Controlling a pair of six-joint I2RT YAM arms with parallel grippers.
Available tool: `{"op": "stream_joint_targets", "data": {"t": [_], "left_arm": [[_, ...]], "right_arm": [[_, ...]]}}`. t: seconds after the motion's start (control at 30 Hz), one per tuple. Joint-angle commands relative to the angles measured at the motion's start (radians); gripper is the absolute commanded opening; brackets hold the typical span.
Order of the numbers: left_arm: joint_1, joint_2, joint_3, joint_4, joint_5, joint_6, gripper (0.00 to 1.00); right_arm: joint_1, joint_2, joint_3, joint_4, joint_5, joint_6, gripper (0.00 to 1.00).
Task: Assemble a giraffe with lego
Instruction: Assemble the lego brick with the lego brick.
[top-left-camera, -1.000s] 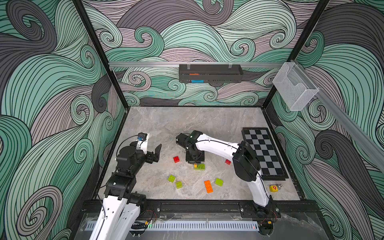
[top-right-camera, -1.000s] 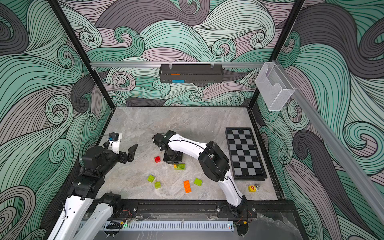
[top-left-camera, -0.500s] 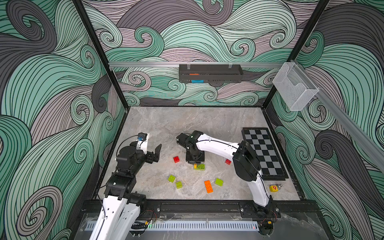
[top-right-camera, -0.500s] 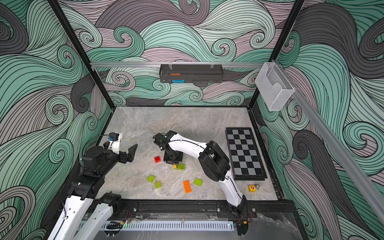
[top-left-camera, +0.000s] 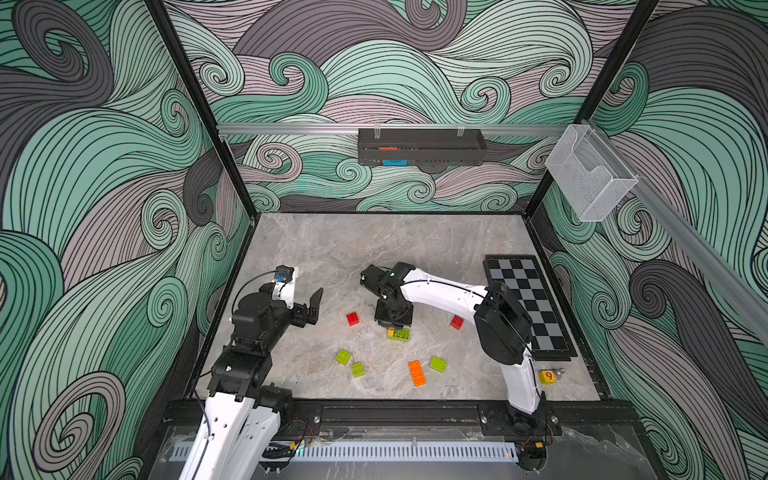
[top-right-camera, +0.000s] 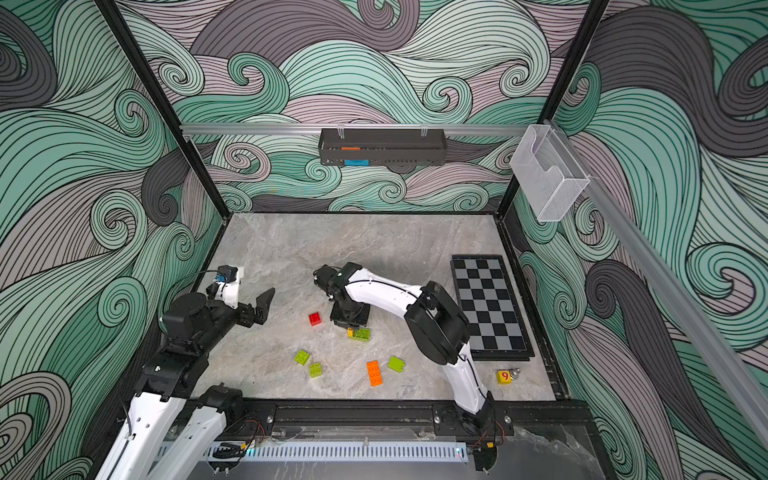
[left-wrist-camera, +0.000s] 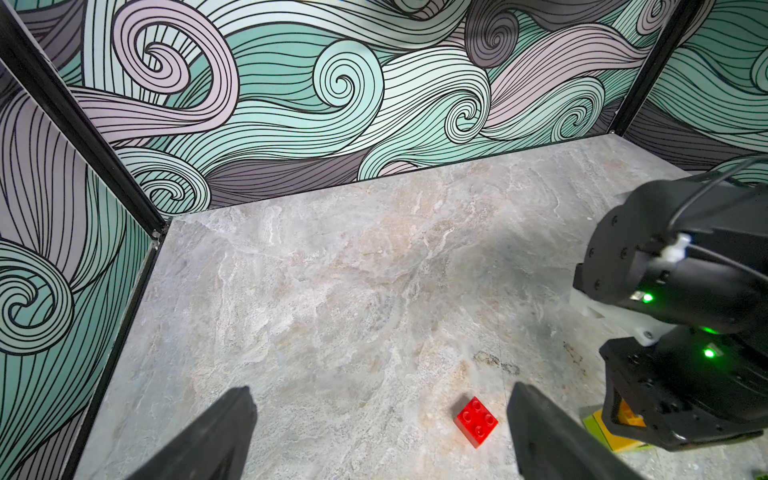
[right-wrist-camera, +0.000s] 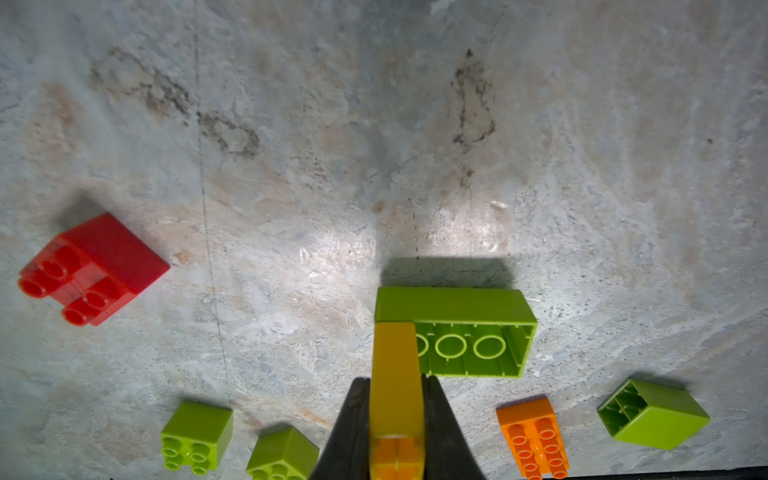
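1. right gripper (right-wrist-camera: 395, 382) clamped on yellow brick (right-wrist-camera: 395, 361), which touches the long lime brick (right-wrist-camera: 469, 307) lying upside down on the table (top-left-camera: 374, 249).
2. left gripper (left-wrist-camera: 382, 390) wide open, above the table near red brick (left-wrist-camera: 476, 420).
3. black wall tray (top-left-camera: 419, 154) holds orange item (top-left-camera: 388, 148) and blue item (top-left-camera: 394, 162).

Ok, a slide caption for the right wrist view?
Right gripper holds a yellow brick at one end of the long lime brick.

The yellow brick (right-wrist-camera: 395, 374) abuts the long lime brick (top-left-camera: 401, 334), underside exposed, centre frame; orange brick (top-left-camera: 417, 372), red brick (top-left-camera: 353, 318) and small lime bricks (top-left-camera: 343, 356) lie loose around.
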Motion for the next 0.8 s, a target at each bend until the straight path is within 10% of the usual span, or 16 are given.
{"op": "stream_joint_targets", "data": {"t": [0.0,0.43,0.77], "left_arm": [[-0.009,-0.011,0.002,0.014,-0.001,0.008,0.99],[-0.007,-0.025,0.000,0.016,-0.017,0.014,0.99],[-0.006,-0.021,-0.004,0.023,-0.009,0.012,0.99]], "right_arm": [[0.006,0.098,-0.069,-0.045,0.000,0.014,0.00],[0.035,0.149,-0.021,-0.065,0.011,-0.024,0.01],[0.047,0.046,0.039,-0.064,0.121,-0.070,0.44]]}}
